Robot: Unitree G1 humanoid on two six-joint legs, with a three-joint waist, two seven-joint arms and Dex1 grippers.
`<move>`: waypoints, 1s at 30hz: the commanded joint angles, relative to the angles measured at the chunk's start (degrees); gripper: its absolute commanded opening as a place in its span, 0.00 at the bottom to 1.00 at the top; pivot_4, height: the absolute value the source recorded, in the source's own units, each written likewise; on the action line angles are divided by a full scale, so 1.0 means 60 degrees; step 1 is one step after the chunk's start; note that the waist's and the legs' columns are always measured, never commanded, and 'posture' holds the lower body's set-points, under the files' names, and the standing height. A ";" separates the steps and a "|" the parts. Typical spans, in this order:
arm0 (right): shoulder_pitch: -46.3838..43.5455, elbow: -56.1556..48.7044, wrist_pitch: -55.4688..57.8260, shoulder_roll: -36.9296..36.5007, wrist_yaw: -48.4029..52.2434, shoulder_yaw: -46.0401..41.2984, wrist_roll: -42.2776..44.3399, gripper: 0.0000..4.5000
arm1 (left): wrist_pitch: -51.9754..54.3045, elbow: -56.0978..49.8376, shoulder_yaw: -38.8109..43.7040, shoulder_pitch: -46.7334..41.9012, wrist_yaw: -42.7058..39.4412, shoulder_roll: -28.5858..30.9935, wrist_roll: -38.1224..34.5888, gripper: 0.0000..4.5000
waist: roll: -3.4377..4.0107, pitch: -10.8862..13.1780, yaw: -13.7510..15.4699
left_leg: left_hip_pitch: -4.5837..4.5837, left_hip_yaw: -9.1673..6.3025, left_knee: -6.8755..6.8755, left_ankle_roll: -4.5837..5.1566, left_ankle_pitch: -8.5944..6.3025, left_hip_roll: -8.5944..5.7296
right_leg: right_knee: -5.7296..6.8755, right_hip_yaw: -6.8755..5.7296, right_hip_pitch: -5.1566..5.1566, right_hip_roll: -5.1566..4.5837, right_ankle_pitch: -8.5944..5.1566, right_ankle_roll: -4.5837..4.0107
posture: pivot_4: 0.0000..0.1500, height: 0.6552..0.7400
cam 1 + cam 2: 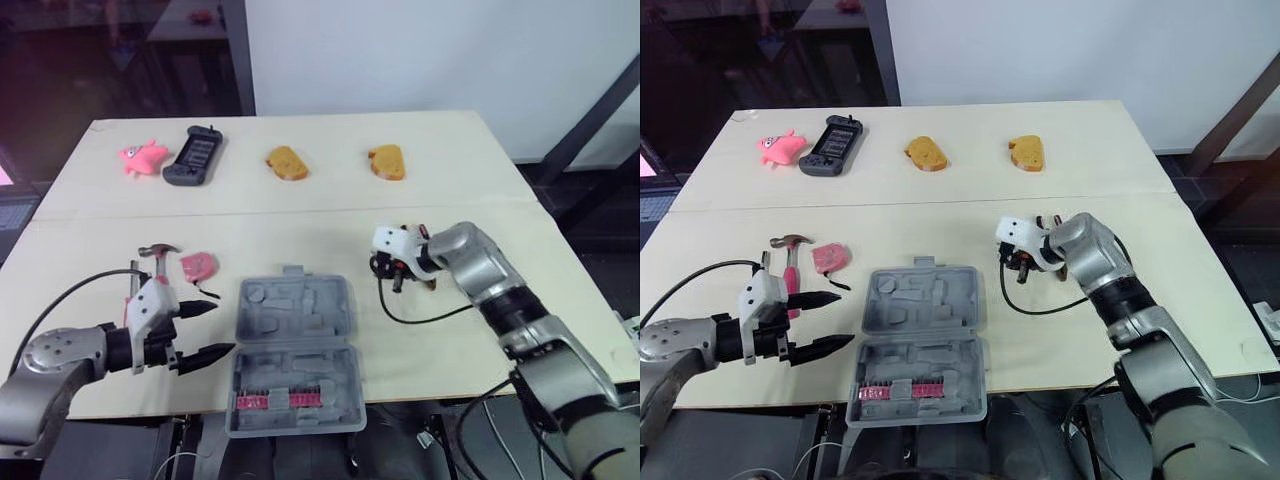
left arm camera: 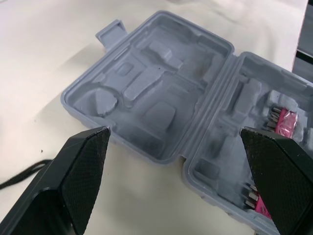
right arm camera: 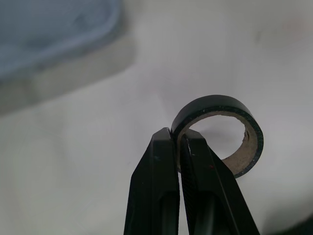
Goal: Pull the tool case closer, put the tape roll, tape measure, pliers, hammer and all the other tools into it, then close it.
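Pinched together on the wall of the tape roll (image 3: 215,101), the jaws of the right gripper (image 3: 177,134) had one finger inside the ring and one outside. They held it just to the right of the open tool case (image 1: 290,310). The left gripper (image 1: 222,328) hung at the case's left side, jaws wide apart and empty, near the hammer (image 1: 790,243) and the pink tape measure (image 1: 197,265).

That grip looked thin to me. The roll was slick black vinyl over a pale cardboard core, caught at one spot, so it could swivel or slip out on the way over. Being a ring, it might roll off across the smooth table (image 1: 300,225) if dropped. The case was grey moulded plastic full of shaped hollows, and a roll set down on a ridge could keep the lid from closing.
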 commanded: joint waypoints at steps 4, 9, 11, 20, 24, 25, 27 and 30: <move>0.0683 -0.1011 0.0669 0.0016 -0.0486 0.0266 -0.0374 0.01 | -0.0121 -0.0042 0.0106 0.0013 -0.0058 0.0058 -0.0043 1.00 | -0.0001 -0.0001 -0.0030 | 0.0003 0.0003 0.0001 0.0000 0.0000 0.0000 | 0.0000 0.0004 -0.0002 0.0002 0.0000 -0.0001 | 1.00 1.00; 0.0757 -0.0443 0.0531 0.0468 -0.1033 0.0203 -0.0263 0.01 | -0.0151 0.0036 0.0037 -0.0073 -0.0101 0.0066 -0.0008 1.00 | -0.0030 -0.0019 -0.0047 | 0.0015 0.0001 0.0000 0.0000 0.0000 0.0003 | 0.0000 0.0003 0.0007 0.0006 0.0000 -0.0002 | 1.00 1.00; 0.0778 -0.0210 0.0390 0.0533 -0.1165 0.0199 -0.0281 0.01 | -0.0137 0.0054 0.0025 -0.0105 -0.0106 0.0067 -0.0003 1.00 | -0.0033 -0.0021 -0.0046 | 0.0022 0.0002 0.0001 0.0000 0.0000 0.0005 | 0.0000 0.0003 0.0015 0.0006 0.0000 -0.0002 | 1.00 1.00; 0.0940 -0.0578 0.0622 0.0675 -0.1298 -0.0245 0.0077 0.34 | -0.0052 0.0051 0.0014 -0.0150 -0.0069 0.0037 -0.0031 1.00 | -0.0042 -0.0026 -0.0037 | 0.0034 0.0001 -0.0006 0.0000 0.0000 0.0004 | 0.0000 0.0003 0.0025 0.0006 -0.0001 -0.0003 | 1.00 1.00; 0.1189 -0.0587 0.0610 0.0773 -0.1550 -0.0297 0.0099 0.34 | -0.0028 0.0042 0.0010 -0.0158 -0.0038 0.0017 -0.0043 1.00 | -0.0042 -0.0026 -0.0035 | 0.0034 0.0001 -0.0003 0.0000 0.0000 0.0004 | 0.0000 0.0003 0.0027 0.0006 -0.0001 -0.0003 | 1.00 1.00; 0.1221 -0.0587 0.0621 0.0800 -0.1607 -0.0320 0.0109 0.34 | -0.0027 0.0045 0.0010 -0.0165 -0.0036 0.0018 -0.0045 1.00 | -0.0043 -0.0027 -0.0035 | 0.0035 0.0002 -0.0003 0.0000 0.0000 0.0004 | 0.0000 0.0003 0.0027 0.0006 -0.0001 -0.0003 | 1.00 1.00; 0.1266 -0.0607 0.0627 0.0824 -0.1689 -0.0360 0.0122 0.22 | -0.0003 0.0028 0.0018 -0.0174 -0.0022 0.0016 -0.0064 1.00 | -0.0043 -0.0027 -0.0042 | 0.0036 0.0001 -0.0003 0.0000 0.0000 0.0005 | 0.0000 0.0003 0.0028 0.0006 -0.0001 -0.0003 | 1.00 1.00; 0.1324 -0.0748 0.0640 0.0838 -0.1839 -0.0460 0.0177 0.02 | 0.0015 0.0028 0.0016 -0.0185 -0.0012 0.0015 -0.0074 1.00 | -0.0043 -0.0027 -0.0038 | 0.0038 0.0001 -0.0003 0.0000 0.0000 0.0005 | 0.0000 0.0003 0.0029 0.0007 -0.0001 -0.0004 | 1.00 1.00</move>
